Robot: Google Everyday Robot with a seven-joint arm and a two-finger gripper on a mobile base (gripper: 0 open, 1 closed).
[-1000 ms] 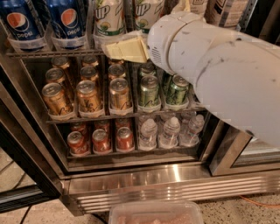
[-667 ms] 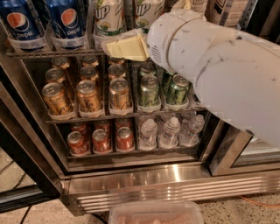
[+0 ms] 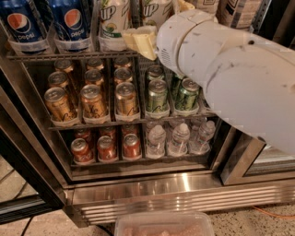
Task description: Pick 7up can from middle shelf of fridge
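Camera view: the hand [image 3: 146,38] is at 12 o'clock, beside the 7up can [image 3: 154,10] standing on the middle shelf [image 3: 69,54] of the fridge [image 3: 184,186]. The hand is partly open. Grasping and lifting out seem still left.

Cream gripper [image 3: 154,23] at the white-and-green 7up can [image 3: 152,8]; blue Pepsi cans [image 3: 69,20] in that row; gold cans [image 3: 92,99] below.

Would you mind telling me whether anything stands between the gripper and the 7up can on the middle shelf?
Nothing visible does: the gripper sits at the front of the middle shelf, right against the 7up can, with nothing between them.
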